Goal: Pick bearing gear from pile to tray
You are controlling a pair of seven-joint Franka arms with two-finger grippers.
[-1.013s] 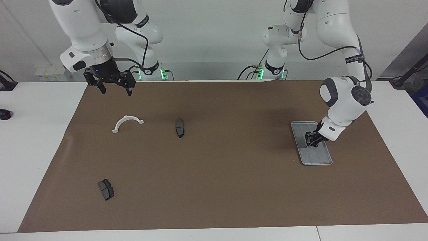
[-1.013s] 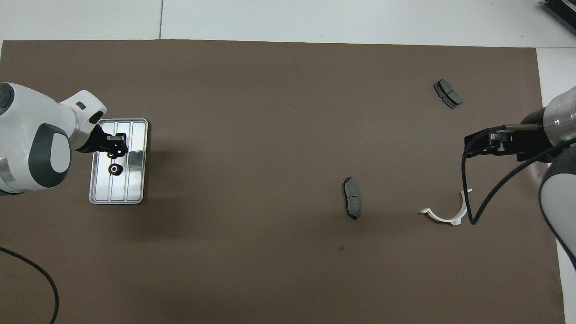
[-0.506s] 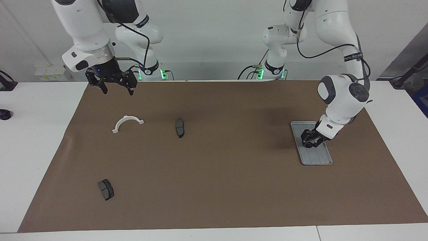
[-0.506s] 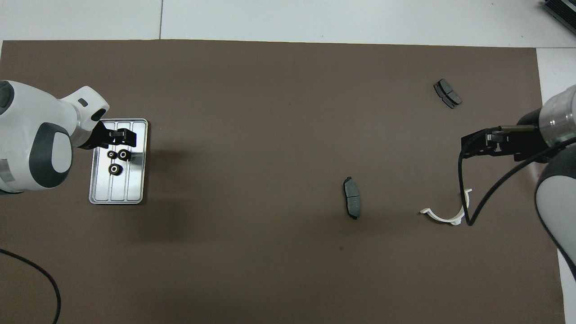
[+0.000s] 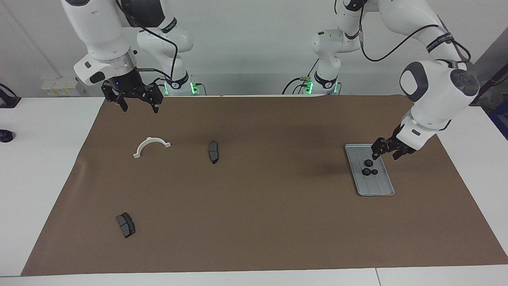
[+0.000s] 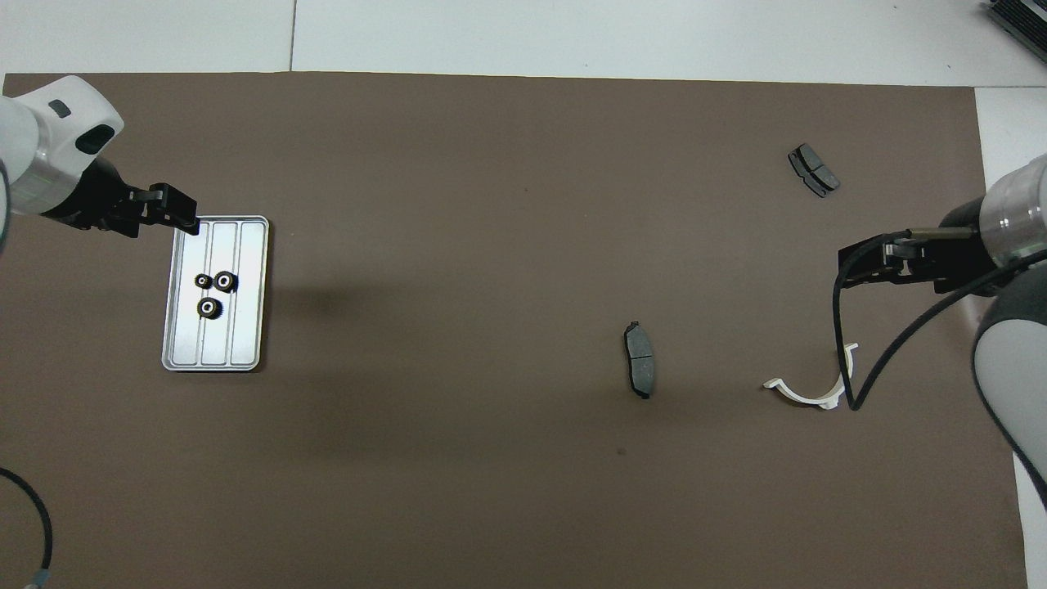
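Observation:
The silver tray [image 5: 377, 186] [image 6: 237, 343] lies toward the left arm's end of the table. In it lie three small black bearing gears [image 5: 368, 163] [image 6: 226, 281], close together. My left gripper [image 5: 385, 156] [image 6: 184, 219] hangs open and empty, raised over the tray's edge, touching nothing. What is left of the pile lies spread out toward the right arm's end: a white half-ring bracket [image 5: 152, 146] [image 6: 814, 386] and two dark brake pads [image 5: 213, 151] [image 6: 640, 370]. No gear shows among them. My right gripper [image 5: 139, 108] [image 6: 851, 270] waits open, raised over the mat's edge near the bracket.
The second brake pad [image 5: 126, 225] [image 6: 813, 170] lies farthest from the robots. A brown mat [image 5: 254, 222] covers the table. A black cable [image 6: 847, 360] from the right arm hangs over the bracket.
My left gripper opened over the tray, let a gear go and rose away. Three gears now lie uncovered in the tray. The right arm barely moved.

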